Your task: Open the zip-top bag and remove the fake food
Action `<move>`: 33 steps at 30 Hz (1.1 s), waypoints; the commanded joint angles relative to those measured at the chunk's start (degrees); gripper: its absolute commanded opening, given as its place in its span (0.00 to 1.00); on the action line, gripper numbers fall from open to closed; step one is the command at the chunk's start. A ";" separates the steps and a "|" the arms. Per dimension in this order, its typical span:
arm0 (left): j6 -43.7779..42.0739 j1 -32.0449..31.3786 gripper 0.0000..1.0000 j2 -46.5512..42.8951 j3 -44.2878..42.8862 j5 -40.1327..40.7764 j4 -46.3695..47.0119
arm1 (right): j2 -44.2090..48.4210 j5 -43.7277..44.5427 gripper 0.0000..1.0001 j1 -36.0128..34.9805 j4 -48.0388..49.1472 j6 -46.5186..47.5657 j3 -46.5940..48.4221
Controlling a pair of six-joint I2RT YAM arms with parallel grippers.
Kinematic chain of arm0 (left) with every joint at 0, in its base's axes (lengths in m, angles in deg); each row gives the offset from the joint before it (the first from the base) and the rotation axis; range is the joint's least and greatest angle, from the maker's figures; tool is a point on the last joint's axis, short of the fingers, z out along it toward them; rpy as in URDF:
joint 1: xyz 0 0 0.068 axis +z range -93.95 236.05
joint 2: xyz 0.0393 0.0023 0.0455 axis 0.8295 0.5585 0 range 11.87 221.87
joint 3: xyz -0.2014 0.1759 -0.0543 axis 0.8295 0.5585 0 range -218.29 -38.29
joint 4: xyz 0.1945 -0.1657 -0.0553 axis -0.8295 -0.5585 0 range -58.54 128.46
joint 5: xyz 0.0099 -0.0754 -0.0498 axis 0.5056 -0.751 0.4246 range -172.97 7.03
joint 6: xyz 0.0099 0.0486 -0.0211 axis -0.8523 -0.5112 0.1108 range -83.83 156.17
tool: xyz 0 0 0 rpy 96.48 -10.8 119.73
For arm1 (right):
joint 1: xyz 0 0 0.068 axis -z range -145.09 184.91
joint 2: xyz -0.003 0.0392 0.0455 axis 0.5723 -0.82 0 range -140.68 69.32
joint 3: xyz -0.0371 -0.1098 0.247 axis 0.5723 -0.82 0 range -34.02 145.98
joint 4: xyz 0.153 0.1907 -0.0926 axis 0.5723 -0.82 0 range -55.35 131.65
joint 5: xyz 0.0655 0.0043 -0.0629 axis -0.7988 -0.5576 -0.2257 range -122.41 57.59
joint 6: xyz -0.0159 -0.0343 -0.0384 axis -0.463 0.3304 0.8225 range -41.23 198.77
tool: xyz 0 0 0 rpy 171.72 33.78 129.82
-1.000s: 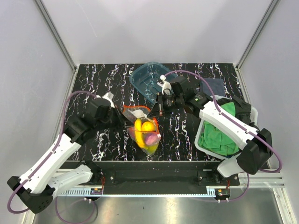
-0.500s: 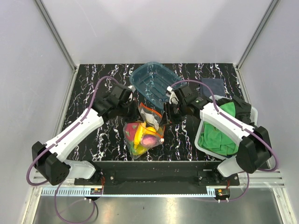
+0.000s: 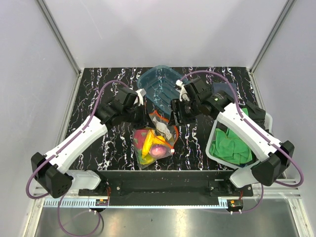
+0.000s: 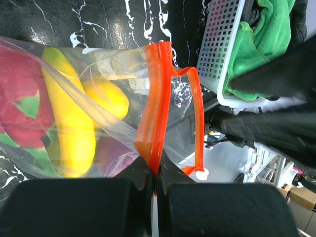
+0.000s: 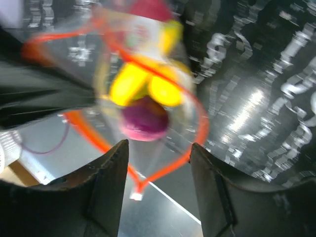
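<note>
The left hand [image 4: 154, 178] pinches one lip of the zip-top bag [image 3: 154, 138], holding its mouth agape toward the far side of the surface [image 3: 94, 84], while the open right hand [image 3: 176, 116] hovers beside it, likely to reach the fake food [image 3: 150, 146] inside.

The right wrist view is smeared by motion: the zip-top bag [image 5: 148, 98] and the fake food [image 5: 148, 86] in it show only as yellow lumps and a purple-pink ball [image 5: 145, 121]. The right gripper [image 5: 158, 148] has its fingers [image 5: 106, 192] cut off at six o'clock.

In the left wrist view the left gripper [image 4: 154, 180] is cut off at six o'clock. The bag runs out at nine o'clock, and a dark blurred shape [image 4: 276, 94] at three o'clock covers part of the green cloth [image 4: 266, 24].

From above, the right arm [image 3: 242, 128] hides much of the basket [image 3: 211, 150].
</note>
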State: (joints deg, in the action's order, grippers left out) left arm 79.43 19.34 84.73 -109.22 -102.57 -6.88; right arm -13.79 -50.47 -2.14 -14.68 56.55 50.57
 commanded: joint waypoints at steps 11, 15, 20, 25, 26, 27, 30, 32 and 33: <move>0.59 -0.03 0.00 0.09 -4.74 -5.80 7.19 | -3.46 -13.92 0.45 -5.04 24.51 -10.03 -14.54; 2.17 -0.03 0.00 1.67 -4.21 -7.64 9.65 | -2.85 -17.09 0.50 -5.04 28.12 -11.18 -18.93; 2.44 -0.03 0.00 3.69 -4.21 -7.13 11.50 | -1.36 -20.51 0.64 -4.95 32.34 -12.94 -24.21; 1.65 0.06 0.00 4.92 -4.65 -6.16 11.42 | 1.89 -21.22 0.78 -4.95 33.22 -12.50 -29.40; 1.47 0.15 0.00 5.10 -4.65 -6.33 11.24 | 1.99 -21.40 0.80 -5.04 33.05 -11.89 -29.75; 1.64 0.15 0.00 5.27 -4.56 -6.42 11.33 | 1.99 -21.75 0.82 -5.04 32.96 -11.54 -30.19; 2.17 0.32 0.00 5.45 -4.82 -6.77 11.24 | 1.02 -22.98 0.83 -5.22 33.31 -11.79 -31.15; 2.52 0.32 0.00 5.54 -5.26 -7.03 11.42 | 0.58 -22.81 0.85 -5.83 35.24 -12.50 -31.77; 2.70 0.32 0.00 5.63 -5.35 -7.38 11.50 | 0.32 -22.54 0.86 -6.09 35.94 -12.85 -32.04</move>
State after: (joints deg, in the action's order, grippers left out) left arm 81.29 18.90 90.06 -110.88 -109.82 -1.61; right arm -14.05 -69.46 -6.56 18.08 43.29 19.84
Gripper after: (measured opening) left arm 0.012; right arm 0.839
